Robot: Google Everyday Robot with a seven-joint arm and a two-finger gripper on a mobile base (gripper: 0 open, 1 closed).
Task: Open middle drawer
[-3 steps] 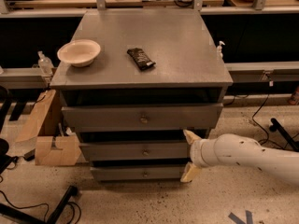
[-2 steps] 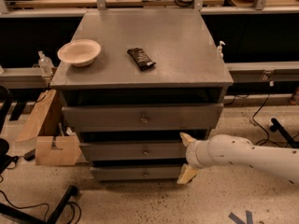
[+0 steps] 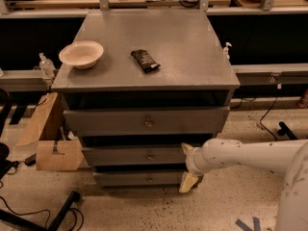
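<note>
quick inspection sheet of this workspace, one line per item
surface: grey cabinet top, holds two items
job's things: middle drawer, inside not showing; centre knob untouched
clutter: white bowl and dark packet on the top, apart
grippers: claw at the middle drawer's right end, fingers apart
cables: black cable on the floor at right
surroundings: cardboard box left of the cabinet; speckled floor

Showing plain grey on the middle drawer (image 3: 130, 156), cream-white on the gripper (image 3: 187, 165) at its right end, speckling across the floor (image 3: 144, 211).
</note>
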